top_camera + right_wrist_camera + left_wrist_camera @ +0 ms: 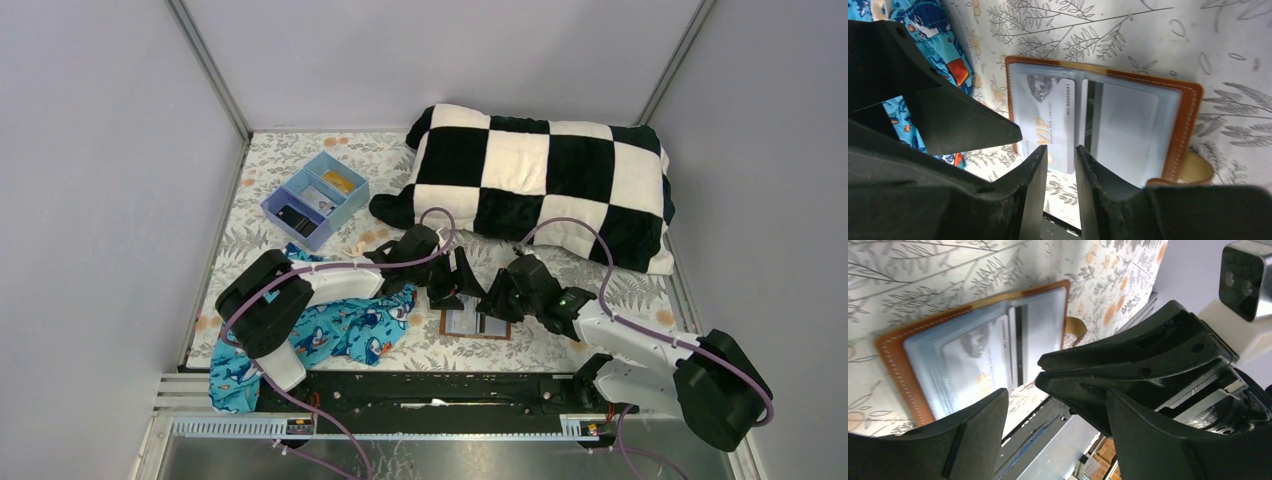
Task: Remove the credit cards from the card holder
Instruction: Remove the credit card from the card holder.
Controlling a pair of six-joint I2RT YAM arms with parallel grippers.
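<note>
We see the card holder (478,325) lying open and flat on the floral table cover (640,290), just in front of both arms, with its snap tab (1198,170) sticking out past one end. A whitish-grey credit card (1048,115) sits in the clear pocket of the half nearer the shark-print cloth (345,330), and its near edge pokes out beyond the brown border. Our right gripper (1060,150) hangs at that edge, fingers a narrow gap apart and clamped on nothing we can see. Whether the tips touch the card we cannot tell. Our left gripper (1055,405) hovers close beside it over the holder, jaws spread wide and empty. A blue divided tray (270,205) and a checkered pillow (540,180) lie farther back.
</note>
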